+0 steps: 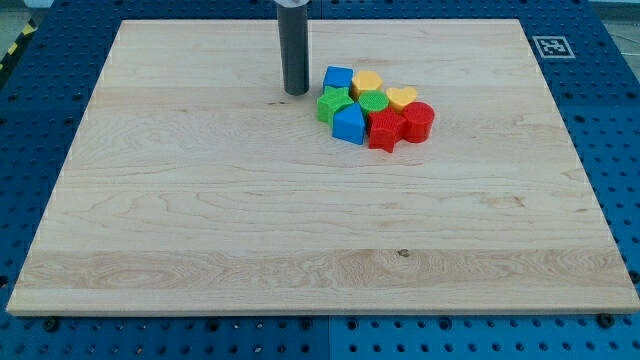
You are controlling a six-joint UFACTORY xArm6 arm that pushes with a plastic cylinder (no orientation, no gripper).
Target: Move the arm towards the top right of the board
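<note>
So my tip (295,93) is sitting on the tabletop (200,220) just left of the block pile, near the top middle of the view. No pincer on this rig at all — nothing to be released or clenched, just the rod.

The blocks are all bunched into one tight cluster, touching each other: a blue cube-ish block (338,77) closest to my tip, a yellow block (367,81) beside it, a yellow heart (401,97) further right, a green star (333,103) and a green round one (372,102) in the middle, a blue block (349,124) at the bottom, then a red star (384,130) and a red cylinder (418,119) on the right edge.

The board's top right corner is well apart from my tip, with the pile sitting roughly between. My guess: going straight right would plough through the cluster — probably better to skirt along the top edge above the blue and yellow blocks, since the task doesn't ask to shift any of them.
</note>
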